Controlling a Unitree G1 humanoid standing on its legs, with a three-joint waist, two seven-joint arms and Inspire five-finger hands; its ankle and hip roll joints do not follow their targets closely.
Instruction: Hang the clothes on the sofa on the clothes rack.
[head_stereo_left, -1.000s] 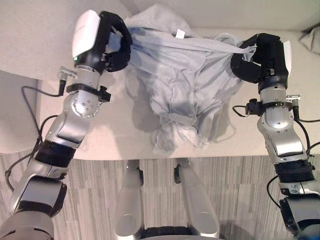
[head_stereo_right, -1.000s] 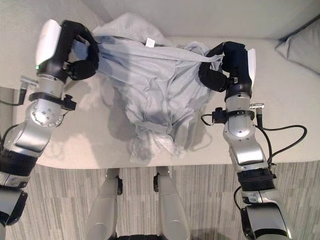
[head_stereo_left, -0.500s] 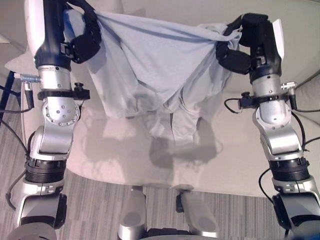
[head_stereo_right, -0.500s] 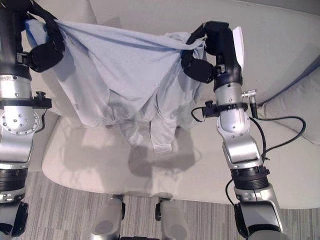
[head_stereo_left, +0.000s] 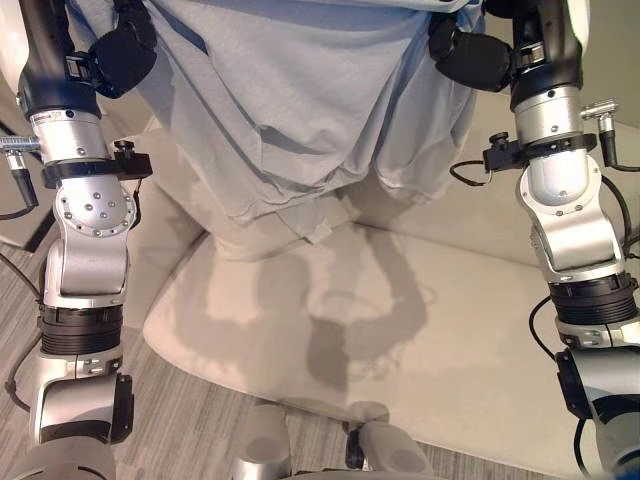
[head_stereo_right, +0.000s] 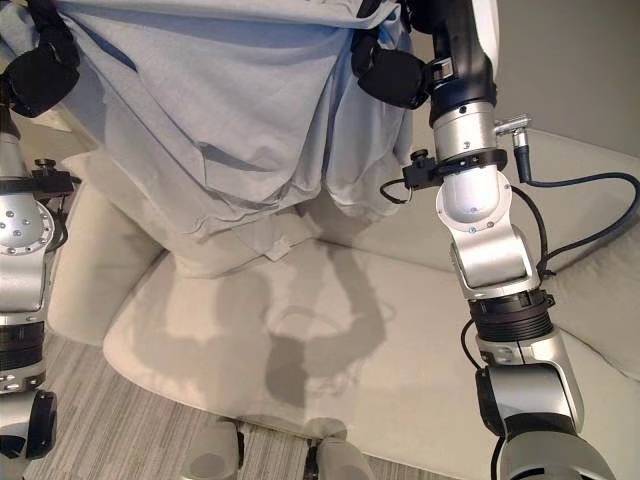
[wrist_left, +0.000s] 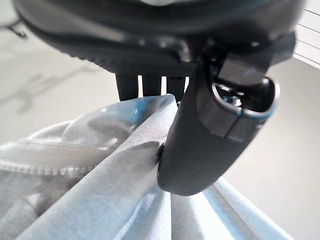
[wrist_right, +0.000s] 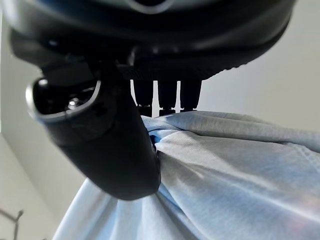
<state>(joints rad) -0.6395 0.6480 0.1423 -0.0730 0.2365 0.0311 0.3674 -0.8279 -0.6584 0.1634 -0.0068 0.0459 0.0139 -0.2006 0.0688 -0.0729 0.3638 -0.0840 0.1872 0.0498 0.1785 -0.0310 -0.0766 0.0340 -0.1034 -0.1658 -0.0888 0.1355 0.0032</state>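
- Nearest, at the foot of the eye views, a strip of grey striped floor (head_stereo_left: 190, 420) runs along the front edge of the sofa.
- The sofa (head_stereo_left: 440, 340) is pale beige; its seat cushion lies bare below the raised arms, with soft shadows across it.
- Above the seat hangs the light blue garment (head_stereo_left: 290, 110), lifted clear of the cushion and spread between the two hands. Its lower hem (head_stereo_right: 275, 245) droops in folds towards the seat back but does not touch the seat.
- The left hand (head_stereo_left: 120, 55) is raised at the left side of the eye views, its dark fingers curled round one upper corner of the garment. In the left wrist view the thumb (wrist_left: 200, 145) presses a fold of the blue cloth against the fingers, a stitched seam (wrist_left: 50, 162) showing beside it.
- The right hand (head_stereo_right: 395, 75) is raised at the same level on the other side, fingers closed on the opposite upper corner. In the right wrist view its thumb (wrist_right: 115, 150) pinches the cloth against the fingers, and the fabric stretches taut away from the grip.
- Farthest back, the sofa's backrest (head_stereo_right: 590, 170) rises behind the right arm, with a plain pale wall (head_stereo_right: 560, 60) above it.
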